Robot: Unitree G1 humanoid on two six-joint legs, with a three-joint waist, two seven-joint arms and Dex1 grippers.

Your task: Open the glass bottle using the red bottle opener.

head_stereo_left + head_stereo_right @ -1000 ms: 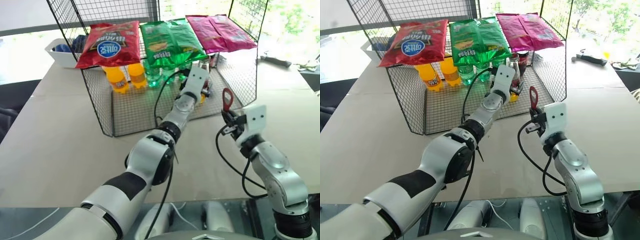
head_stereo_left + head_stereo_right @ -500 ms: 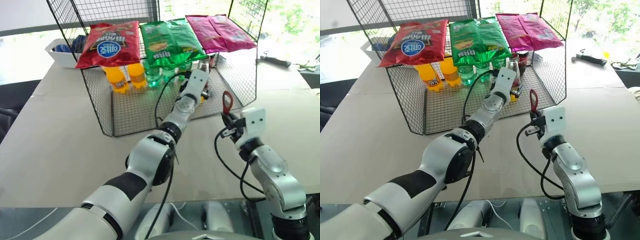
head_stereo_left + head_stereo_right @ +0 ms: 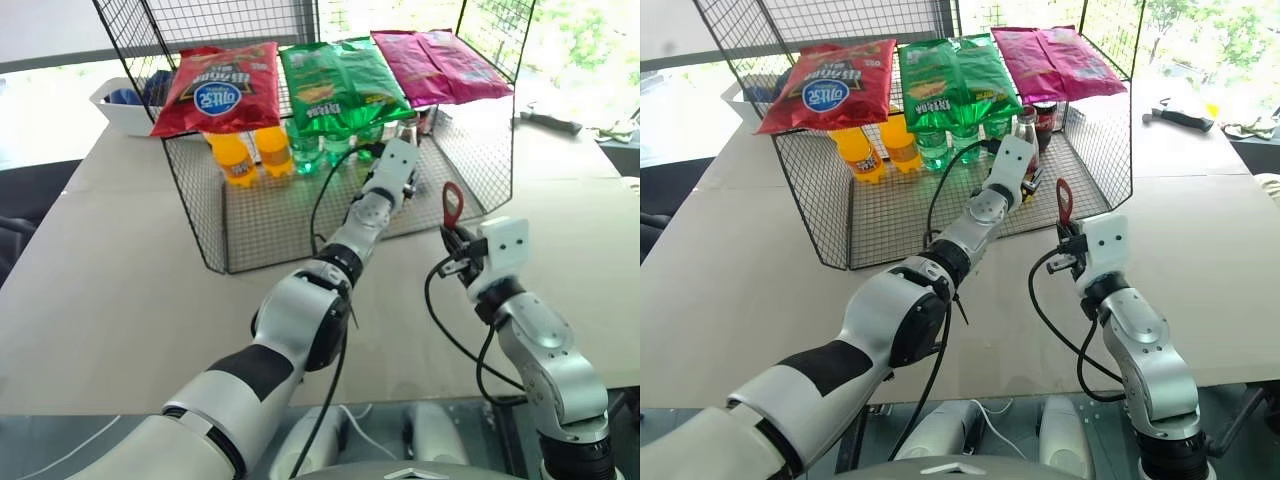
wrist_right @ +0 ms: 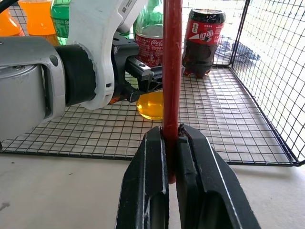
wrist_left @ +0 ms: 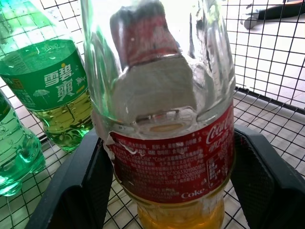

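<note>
The glass bottle (image 5: 167,157), clear with a red label band and orange-yellow liquid low down, stands upright on the wire floor of the basket (image 3: 270,215). My left gripper (image 3: 1027,172) reaches level into the basket. Its black fingers (image 5: 81,191) press against both sides of the label, shut on the bottle. In front of the basket, my right gripper (image 3: 458,240) is shut on the handle of the red bottle opener (image 3: 453,203). The opener stands upright with its ring head on top, to the right of the bottle and apart from it.
Red, green and pink snack bags (image 3: 340,75) lie on the basket's top. Orange bottles (image 3: 250,152), green bottles (image 5: 52,90) and a dark cola bottle (image 4: 204,40) stand inside near the glass bottle. A white bin (image 3: 125,105) sits back left and a black tool (image 3: 548,121) back right.
My left gripper's fingers have closed in onto the glass bottle. Both arms otherwise keep their places, and the opener stays upright in the right gripper.
</note>
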